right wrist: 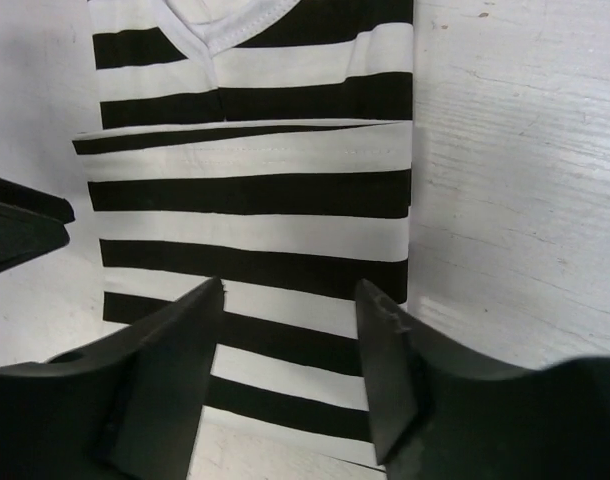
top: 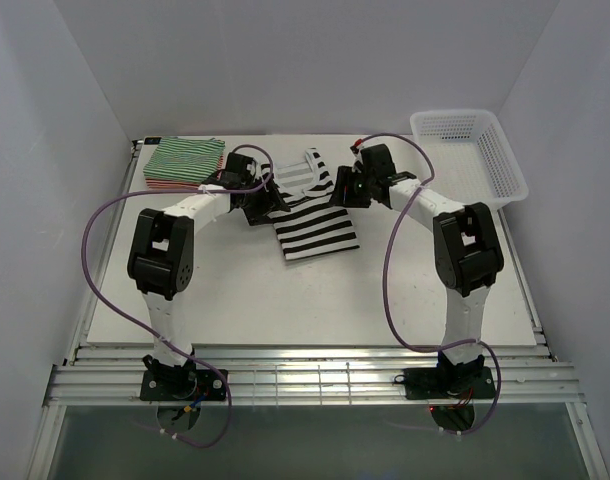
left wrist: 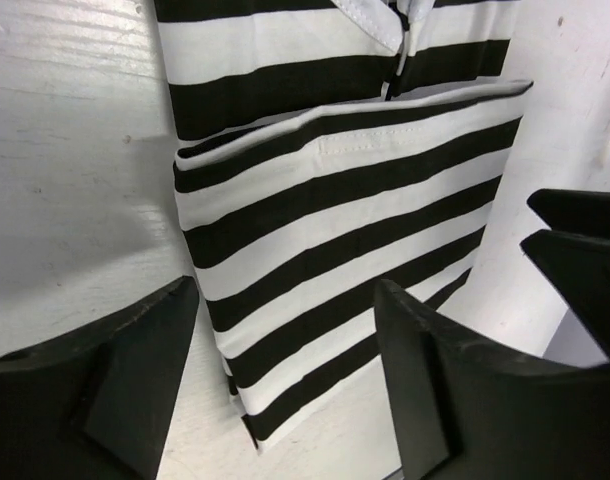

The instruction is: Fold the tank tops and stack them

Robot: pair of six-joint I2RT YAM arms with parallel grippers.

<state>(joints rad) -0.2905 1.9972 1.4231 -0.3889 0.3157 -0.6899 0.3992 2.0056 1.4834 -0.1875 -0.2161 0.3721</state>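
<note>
Left gripper (left wrist: 285, 300) jaws apart over folded black-and-white tank top (top: 315, 222); right gripper (right wrist: 290, 295) likewise apart, holding nothing; green-and-white tank top (top: 185, 158) lies folded at far-left corner.

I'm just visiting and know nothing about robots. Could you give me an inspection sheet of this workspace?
Surface: white table, no spills seen.
Job's things: black-and-white tank top partly folded at centre; green-and-white top folded atop red-and-white top, far left corner.
Clutter: white basket, far right corner.
Grippers: left gripper and right gripper open above the black-and-white top, holding nothing.
Cables: purple cables loop from both arms.
Surroundings: white walls on three sides.
</note>
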